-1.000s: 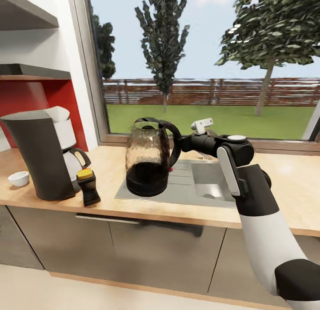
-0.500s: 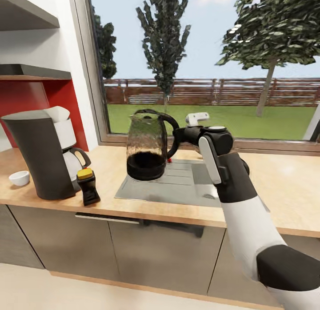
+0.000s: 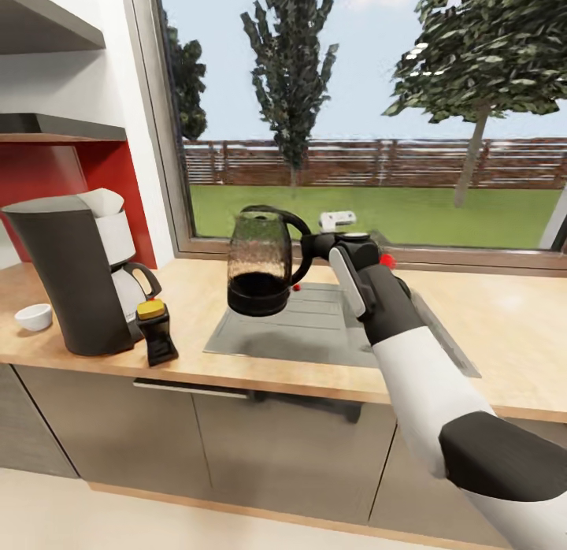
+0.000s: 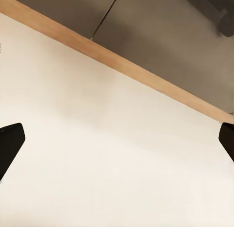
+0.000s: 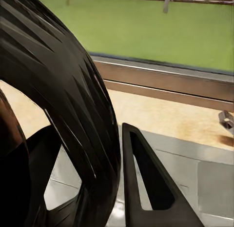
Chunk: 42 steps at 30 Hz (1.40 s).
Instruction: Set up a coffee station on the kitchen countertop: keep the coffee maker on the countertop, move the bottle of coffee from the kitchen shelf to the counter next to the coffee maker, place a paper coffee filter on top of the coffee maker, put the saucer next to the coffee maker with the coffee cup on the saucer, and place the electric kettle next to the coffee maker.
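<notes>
While gripped by its handle, electric kettle (image 3: 260, 262) left of right hand (image 3: 309, 247), above sink (image 3: 331, 329)

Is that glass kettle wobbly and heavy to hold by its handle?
Probably a bit. The right claw grips the kettle only by its looped handle, so the body hangs off to one side and may swing. It looks like glass, so likely breakable if bumped. The black base probably adds weight.
</notes>
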### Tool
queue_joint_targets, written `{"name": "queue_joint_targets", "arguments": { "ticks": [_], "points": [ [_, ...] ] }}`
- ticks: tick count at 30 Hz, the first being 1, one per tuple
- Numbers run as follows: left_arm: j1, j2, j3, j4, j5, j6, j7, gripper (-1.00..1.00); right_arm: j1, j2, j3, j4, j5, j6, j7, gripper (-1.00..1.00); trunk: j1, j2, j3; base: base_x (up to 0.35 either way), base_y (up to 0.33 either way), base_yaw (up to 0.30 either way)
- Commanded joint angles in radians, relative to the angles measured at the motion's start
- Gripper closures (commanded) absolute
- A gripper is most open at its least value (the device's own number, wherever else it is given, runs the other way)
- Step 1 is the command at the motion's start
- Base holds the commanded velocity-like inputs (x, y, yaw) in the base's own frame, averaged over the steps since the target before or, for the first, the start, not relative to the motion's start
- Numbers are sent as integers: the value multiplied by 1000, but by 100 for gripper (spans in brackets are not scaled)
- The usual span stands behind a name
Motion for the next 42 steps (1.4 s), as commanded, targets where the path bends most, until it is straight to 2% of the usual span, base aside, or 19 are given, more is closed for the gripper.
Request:
{"name": "queue_joint_targets", "arguments": {
  "ticks": [1, 13, 16, 20, 24, 36, 42],
  "points": [
    [-1, 0, 2, 1, -1, -4, -3, -100, -1, 1, 1, 6, -11, -6, -11, 100, 0, -1, -1, 127, 101, 0],
    [-1, 0, 2, 1, -2, -4, -3, -100, -2, 3, 4, 30, -14, -41, -15, 100, 0, -1, -1, 100, 118, 0],
    [-1, 0, 2, 1, -2, -4, -3, -100, -2, 3, 23, 29, -14, -42, -16, 100, 0, -1, -1, 10, 157, 0],
    [-1, 0, 2, 1, -2, -4, -3, -100, -2, 3, 73, 26, -14, -44, -17, 100, 0, -1, -1, 3, 57, 15],
    [-1, 0, 2, 1, -2, -4, -3, -100, -1, 3, 84, 24, -14, -44, -17, 100, 0, -1, 0, 1, 15, 147],
    [-1, 0, 2, 1, -2, -4, -3, -100, 0, 3, 90, 18, -14, -45, -17, 100, 0, -1, 1, 0, 1, 62],
    [-1, -1, 2, 1, -1, -4, -2, -100, 0, 3, 90, 17, -14, -45, -17, 100, 0, -1, 2, 0, -177, 45]
  ]
}}
